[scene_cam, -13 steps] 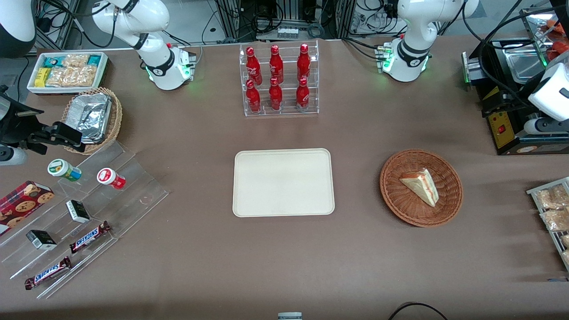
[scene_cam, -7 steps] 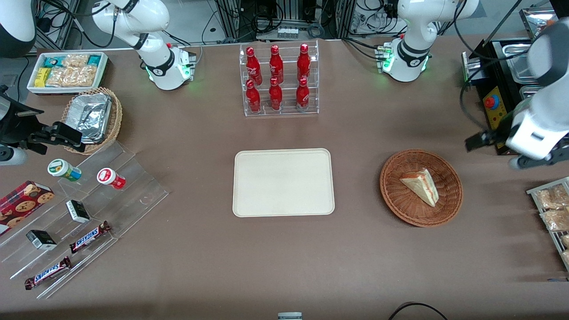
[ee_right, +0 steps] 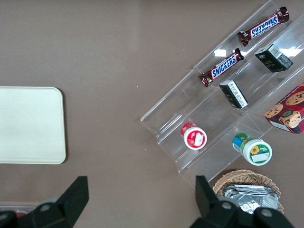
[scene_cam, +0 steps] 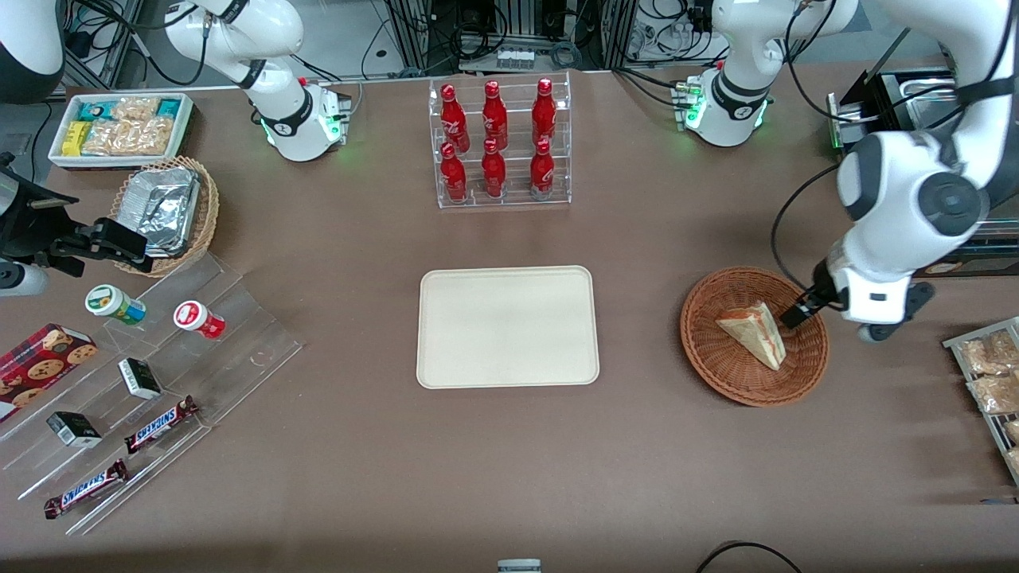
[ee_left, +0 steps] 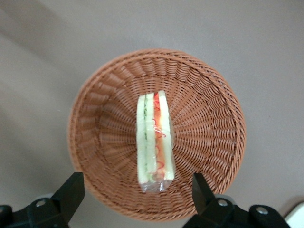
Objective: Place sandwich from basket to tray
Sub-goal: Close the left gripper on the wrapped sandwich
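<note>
Sandwich (scene_cam: 755, 334) wedge, wrapped in clear film, lies inside the round reddish-brown wicker basket (scene_cam: 720, 368), toward the working arm's end of the brown table (scene_cam: 509, 477). From the wrist camera the sandwich (ee_left: 154, 142) shows its cut edge: pale bread layers with a green stripe and a red-orange stripe, resting on the basket (ee_left: 209, 109) floor roughly in the middle.

Above the basket's rim, on the side toward the working arm's end of the table, hangs the left gripper (scene_cam: 798, 311), pointing down. Its 2 black fingers (ee_left: 71, 192) are spread wide apart in the wrist view, one on each side of the sandwich, and they hold nothing; they do not touch the wrap or the wicker.

Well apart from the basket, near the table's middle, sits the cream-beige tray (scene_cam: 508, 326), flat with rounded corners, with nothing on it. Farther from the front camera than the tray stands a clear acrylic rack (scene_cam: 503, 143) holding 6 red bottles in 2 rows of 3.

Toward the parked arm's end of the table a clear stepped display (scene_cam: 151, 398) carries 2 Snickers bars (scene_cam: 159, 424), small dark boxes and 2 round tubs. Near it are a lighter tan wicker basket with foil containers (scene_cam: 163, 211) and a white bin of snack packets (scene_cam: 121, 127).
</note>
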Controlling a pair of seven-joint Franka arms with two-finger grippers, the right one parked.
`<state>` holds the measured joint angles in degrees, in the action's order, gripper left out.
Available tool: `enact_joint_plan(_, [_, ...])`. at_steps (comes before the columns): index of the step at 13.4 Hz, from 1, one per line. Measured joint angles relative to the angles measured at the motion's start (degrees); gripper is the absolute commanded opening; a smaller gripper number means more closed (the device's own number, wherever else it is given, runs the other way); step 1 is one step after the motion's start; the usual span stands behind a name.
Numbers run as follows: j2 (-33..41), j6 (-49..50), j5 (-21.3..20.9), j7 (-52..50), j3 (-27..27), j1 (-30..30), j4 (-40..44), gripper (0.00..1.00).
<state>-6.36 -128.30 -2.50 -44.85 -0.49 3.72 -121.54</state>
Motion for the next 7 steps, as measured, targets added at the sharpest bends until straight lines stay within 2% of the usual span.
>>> enact_joint_plan(3, [-1.14, -7.23, 0.0, -3.74, 0.01, 0.21, -3.9, 1.0])
enact_joint_plan(7, [-3.7, -11.69, 0.0, -6.16, 0.0, 1.45, -4.46, 1.0])
